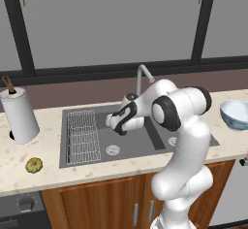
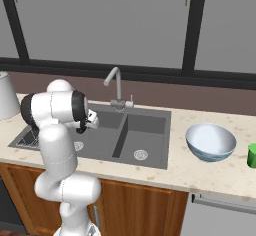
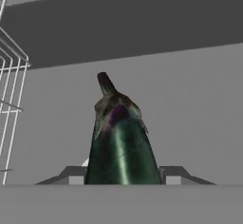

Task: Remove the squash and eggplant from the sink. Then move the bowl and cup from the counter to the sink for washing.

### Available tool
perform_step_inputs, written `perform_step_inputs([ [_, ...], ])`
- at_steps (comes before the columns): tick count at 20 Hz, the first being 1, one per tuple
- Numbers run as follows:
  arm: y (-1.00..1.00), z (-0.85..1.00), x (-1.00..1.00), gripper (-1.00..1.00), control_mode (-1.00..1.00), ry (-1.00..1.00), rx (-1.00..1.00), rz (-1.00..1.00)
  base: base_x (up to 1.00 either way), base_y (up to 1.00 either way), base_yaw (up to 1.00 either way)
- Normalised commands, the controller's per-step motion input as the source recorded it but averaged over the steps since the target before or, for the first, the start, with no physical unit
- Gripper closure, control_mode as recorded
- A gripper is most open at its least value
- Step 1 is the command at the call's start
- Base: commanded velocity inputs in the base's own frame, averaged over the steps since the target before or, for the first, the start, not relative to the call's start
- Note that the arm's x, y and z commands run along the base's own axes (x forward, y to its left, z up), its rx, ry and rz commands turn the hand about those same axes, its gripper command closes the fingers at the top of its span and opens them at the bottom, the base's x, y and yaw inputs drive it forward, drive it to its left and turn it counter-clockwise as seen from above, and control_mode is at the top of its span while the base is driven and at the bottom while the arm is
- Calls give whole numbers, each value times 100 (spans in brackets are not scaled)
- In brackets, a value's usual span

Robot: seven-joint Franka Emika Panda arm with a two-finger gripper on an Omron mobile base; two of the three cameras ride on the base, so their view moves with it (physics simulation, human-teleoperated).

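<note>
Jaws partway closed, clamped on either side of eggplant point(image 3: 121, 142), stem end pointing away from gripper point(image 3: 122, 176). Wire rack point(image 3: 10, 90) off to one side, near. Grey sink point(image 1: 150, 133) floor beyond and below. Squash point(image 1: 34, 165) on counter point(image 1: 48, 172), well apart. Bowl point(image 2: 210, 141) and green cup point(image 2: 252, 156) on counter, far side of sink.

From behind the arm's left shoulder, one camera looks forward and down over the counter point(image 1: 48, 148) and the sink point(image 1: 140, 138), taking in the wire rack point(image 1: 81, 136). Its twin, behind the right shoulder, faces the same sink point(image 2: 145, 130) and faucet point(image 2: 116, 87), reaching further right. The hand camera sits very close inside a basin, aimed along the fingers, probably toward a sink wall point(image 3: 142, 23).
</note>
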Motion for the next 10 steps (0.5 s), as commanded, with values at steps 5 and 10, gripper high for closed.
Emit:
perform_step_inputs([
  [5,0,29,-14,100,-100,-1,-1,0,0,0,0],
  [10,0,33,-16,100,-100,-1,-2,0,0,0,0],
])
